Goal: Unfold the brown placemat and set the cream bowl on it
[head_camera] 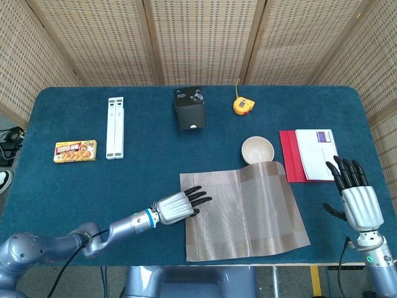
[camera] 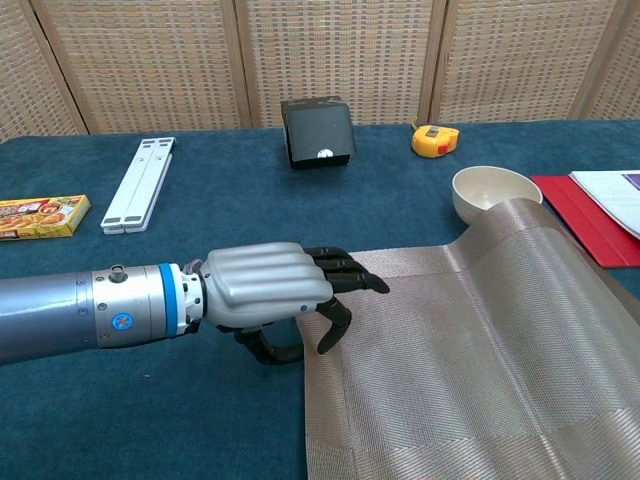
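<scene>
left hand [camera: 268, 293]: silver shell, black fingers | forearm: grey, blue ring

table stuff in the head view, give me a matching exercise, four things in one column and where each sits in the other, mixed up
Things:
1. round cream bowl
2. small yellow tape measure
3. flat orange food box
4. black cube-shaped box

Places:
A. far side of the table, left of the tape measure
B. touching the far edge of the woven brown placemat
C. left end of the table, beside the long white folded stand
D. far side, beyond the bowl

Pairs: 1-B, 2-D, 3-C, 4-A
</scene>
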Tool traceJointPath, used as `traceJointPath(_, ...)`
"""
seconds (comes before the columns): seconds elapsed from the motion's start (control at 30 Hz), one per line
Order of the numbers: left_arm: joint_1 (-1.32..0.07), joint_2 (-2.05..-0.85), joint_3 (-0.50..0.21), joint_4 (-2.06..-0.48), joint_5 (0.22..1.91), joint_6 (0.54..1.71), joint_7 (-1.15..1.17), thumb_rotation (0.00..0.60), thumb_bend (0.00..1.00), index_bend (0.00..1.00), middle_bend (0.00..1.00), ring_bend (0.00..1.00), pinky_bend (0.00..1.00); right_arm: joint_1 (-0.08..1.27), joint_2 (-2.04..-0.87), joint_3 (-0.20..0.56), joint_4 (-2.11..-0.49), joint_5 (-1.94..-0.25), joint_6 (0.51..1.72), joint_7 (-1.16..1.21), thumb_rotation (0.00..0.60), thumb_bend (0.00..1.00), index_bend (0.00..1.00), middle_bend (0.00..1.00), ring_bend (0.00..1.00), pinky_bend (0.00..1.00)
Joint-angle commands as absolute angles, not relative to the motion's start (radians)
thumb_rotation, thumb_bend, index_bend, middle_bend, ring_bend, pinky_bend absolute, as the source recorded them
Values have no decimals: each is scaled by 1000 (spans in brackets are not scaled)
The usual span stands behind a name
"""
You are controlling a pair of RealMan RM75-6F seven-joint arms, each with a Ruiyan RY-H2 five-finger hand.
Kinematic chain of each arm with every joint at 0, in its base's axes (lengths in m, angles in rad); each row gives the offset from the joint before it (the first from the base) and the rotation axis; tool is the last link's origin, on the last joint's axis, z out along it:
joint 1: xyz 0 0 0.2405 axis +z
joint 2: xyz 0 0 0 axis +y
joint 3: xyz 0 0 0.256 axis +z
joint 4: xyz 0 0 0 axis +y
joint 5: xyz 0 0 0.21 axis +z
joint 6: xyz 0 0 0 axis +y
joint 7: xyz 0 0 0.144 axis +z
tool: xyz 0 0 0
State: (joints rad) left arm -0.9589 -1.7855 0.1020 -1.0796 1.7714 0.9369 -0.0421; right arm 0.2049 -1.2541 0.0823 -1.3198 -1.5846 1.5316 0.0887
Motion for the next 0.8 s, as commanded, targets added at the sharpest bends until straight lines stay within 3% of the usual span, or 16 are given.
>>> traceJointPath(0.03,-959,-1787,102,-1079,1770,937,-42,600,489,560,0,0,0,204,-1253,82,-1321,-1586,1533,90,600,0,34,0,0,0)
traceJointPath(0.23,-950,-1803,96,-1064,1765,953,-22,600,487,662,0,0,0,204,-1252,82,-1325,-1591,1536,91,600,0,34,0,0,0)
traceJointPath(0.8,-891,-1739,127,-1075,1747,1007,-49,600,501,731,0,0,0,202,-1251,75,-1334,-1606,1536,83,600,0,34,0,0,0)
